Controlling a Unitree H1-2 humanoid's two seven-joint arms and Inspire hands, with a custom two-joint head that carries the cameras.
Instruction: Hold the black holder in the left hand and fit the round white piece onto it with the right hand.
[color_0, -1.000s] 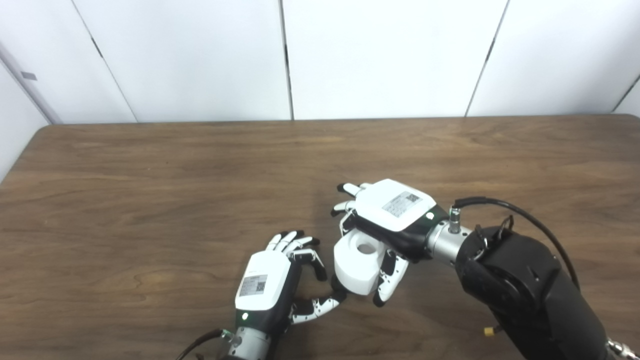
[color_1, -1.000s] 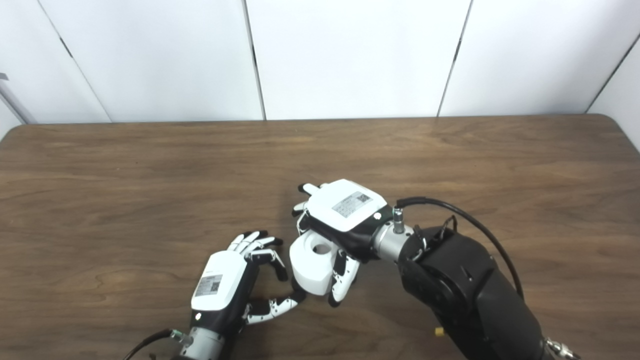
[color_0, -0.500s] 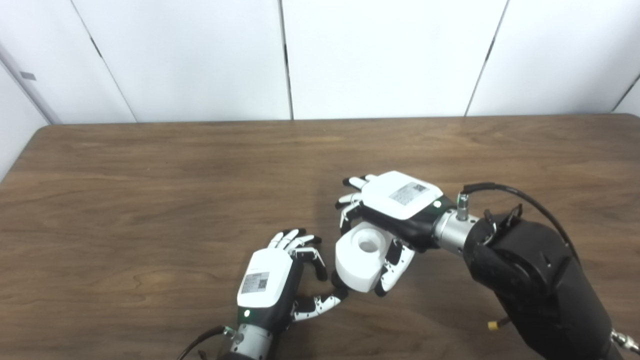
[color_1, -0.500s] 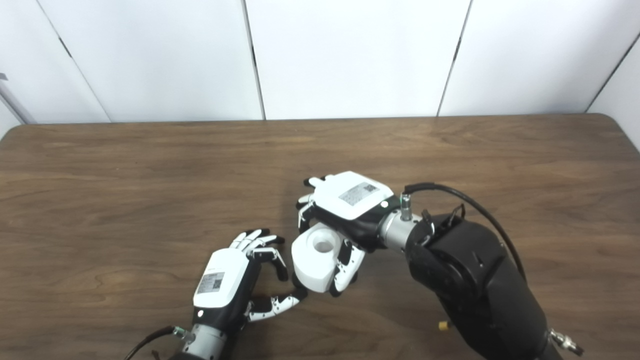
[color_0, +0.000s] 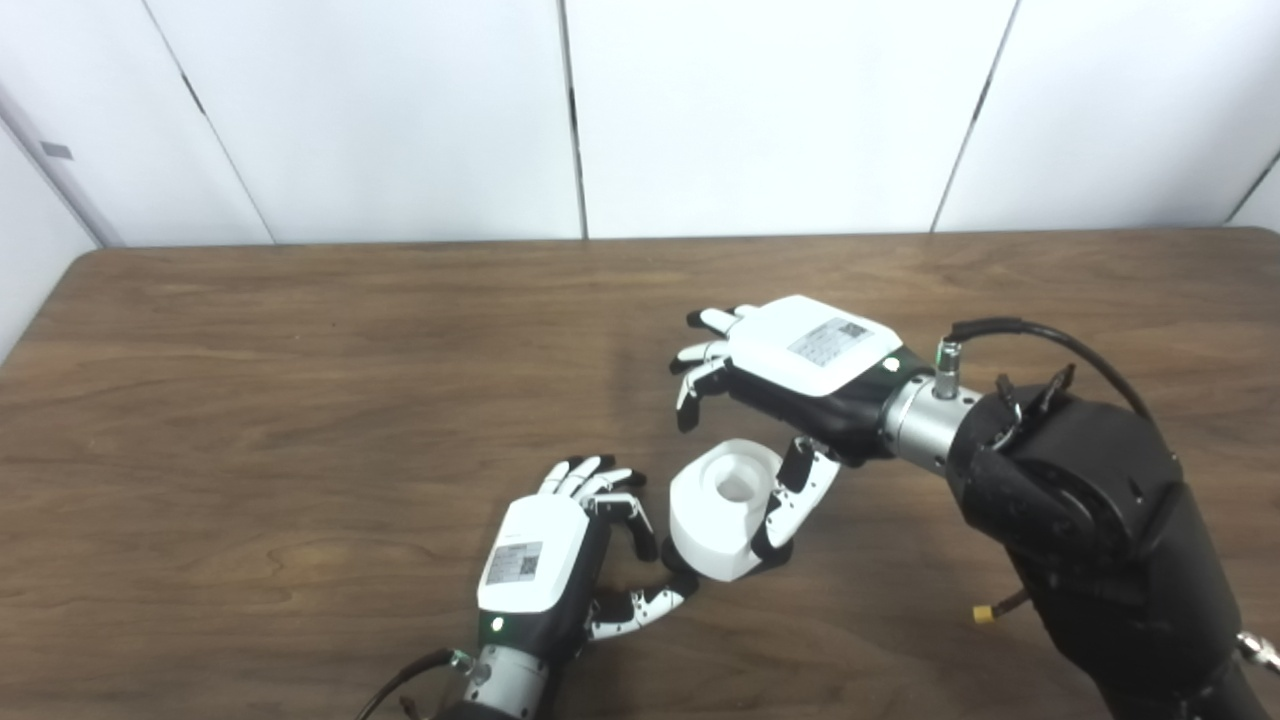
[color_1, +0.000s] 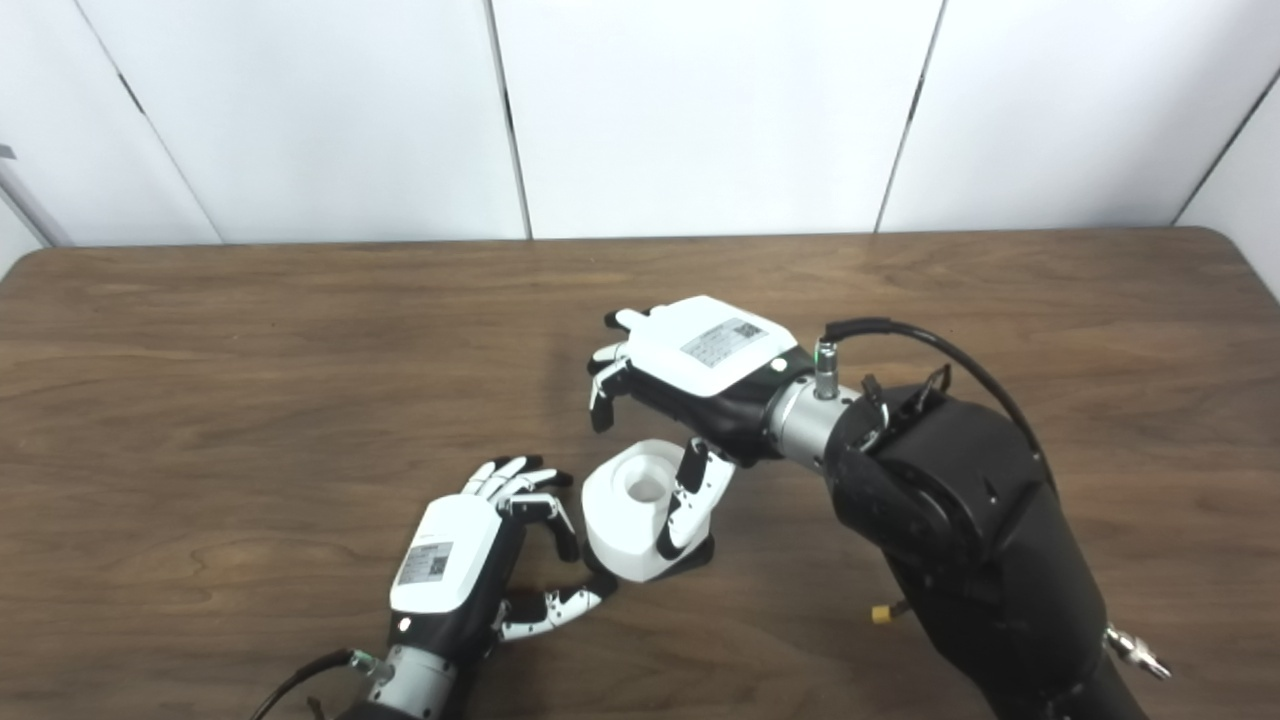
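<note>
White round piece (color_0: 722, 507) on table | right hand (color_0: 800, 375) above, fingers apart | left hand (color_0: 560, 560) beside, fingers curled apart

Wooden table (color_0: 300, 400), white wall panels (color_0: 760, 110)

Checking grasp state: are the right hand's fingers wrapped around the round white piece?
No: the right hand hovers above the round white piece, fingers spread.

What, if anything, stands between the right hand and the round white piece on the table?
Nothing visible does. The right hand hangs open just above the round white piece, its thumb down along the piece's right side. The left hand sits at the piece's left, its dark thumb tip at the piece's lower edge.
</note>
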